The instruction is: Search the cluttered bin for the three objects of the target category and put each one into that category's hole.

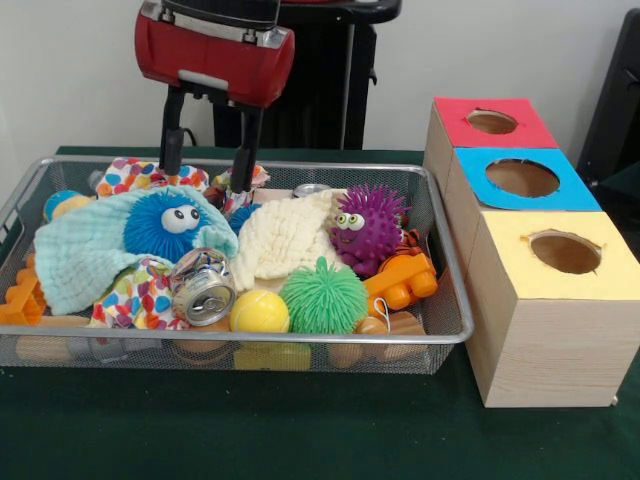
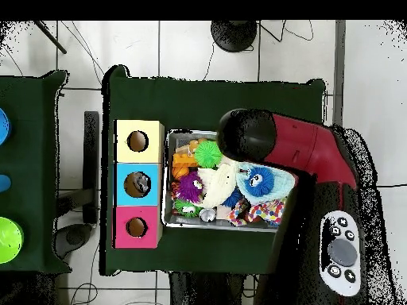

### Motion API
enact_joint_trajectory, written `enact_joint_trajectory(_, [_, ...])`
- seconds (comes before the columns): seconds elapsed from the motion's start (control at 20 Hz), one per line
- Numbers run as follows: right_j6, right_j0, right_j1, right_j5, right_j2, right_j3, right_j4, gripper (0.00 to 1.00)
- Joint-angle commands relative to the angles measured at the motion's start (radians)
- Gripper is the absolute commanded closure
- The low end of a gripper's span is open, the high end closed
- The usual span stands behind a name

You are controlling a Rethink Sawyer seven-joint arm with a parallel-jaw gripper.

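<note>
Front view: open jaws hang above blue spiky ball [image 1: 165,225].

Lab: robot pedestal [image 1: 330,75], floor cables [image 2: 79,48].

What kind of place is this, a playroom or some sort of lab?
Most likely a robotics lab: a red robot arm hangs over a wire bin of toys on a green-covered table, beside wooden boxes with colour-coded holes, and cables cross the tiled floor.
</note>
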Motion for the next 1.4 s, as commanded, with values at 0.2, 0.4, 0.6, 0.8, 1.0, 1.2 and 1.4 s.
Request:
enact_joint_trajectory(0.2, [0.418, 0.028, 0.034, -0.143, -0.057, 0.163, 0.122, 0.0])
enact_joint_trajectory(0.4, [0.426, 0.036, 0.048, -0.138, -0.078, 0.167, 0.164, 0.0])
enact_joint_trajectory(0.6, [0.438, 0.048, 0.053, -0.146, -0.091, 0.178, 0.184, 0.0])
enact_joint_trajectory(0.8, [0.468, 0.055, 0.069, -0.165, -0.097, 0.187, 0.202, 0.0])
enact_joint_trajectory(1.0, [0.446, 0.062, 0.101, -0.16, -0.11, 0.163, 0.184, 0.0])
enact_joint_trajectory(1.2, [0.385, 0.04, 0.131, -0.206, -0.071, 0.164, 0.164, 0.0])
enact_joint_trajectory(1.4, [0.349, 0.016, 0.148, -0.221, -0.043, 0.15, 0.164, 0.0])
